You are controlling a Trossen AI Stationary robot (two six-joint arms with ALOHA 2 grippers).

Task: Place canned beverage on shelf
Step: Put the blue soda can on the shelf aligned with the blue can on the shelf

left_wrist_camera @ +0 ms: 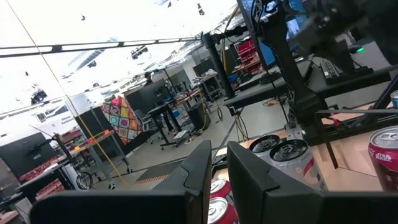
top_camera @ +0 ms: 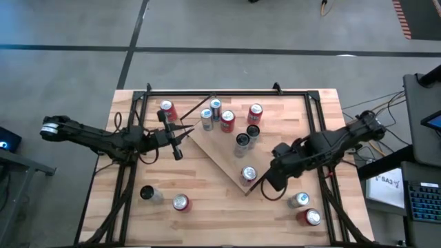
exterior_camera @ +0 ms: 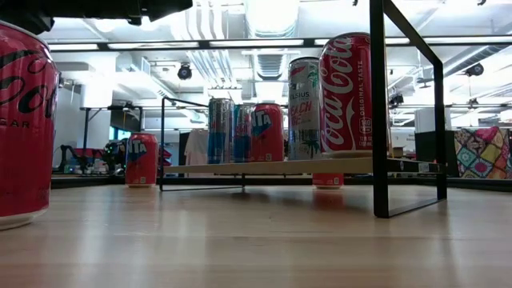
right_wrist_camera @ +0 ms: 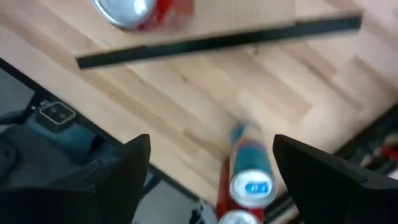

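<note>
The shelf (top_camera: 222,153) is a light-wood board with a dark rim, raised on the table and turned askew. Several upright cans stand on it, among them a red can (top_camera: 227,120) and a silver-topped can (top_camera: 248,174) near its near corner. My right gripper (top_camera: 270,184) hangs open beside that corner, pointing down, with nothing between its fingers. A silver-blue can (right_wrist_camera: 252,177) and a red can (top_camera: 310,217) stand on the table below and past it. My left gripper (top_camera: 178,147) hovers shut and empty by the shelf's left end.
Loose cans stand on the table: a red can (top_camera: 166,110) at the far left, a dark can (top_camera: 147,194) and a red can (top_camera: 180,202) at the near left. A black tube frame (top_camera: 313,110) runs around the tabletop. A large red can (exterior_camera: 24,120) stands close to the low camera.
</note>
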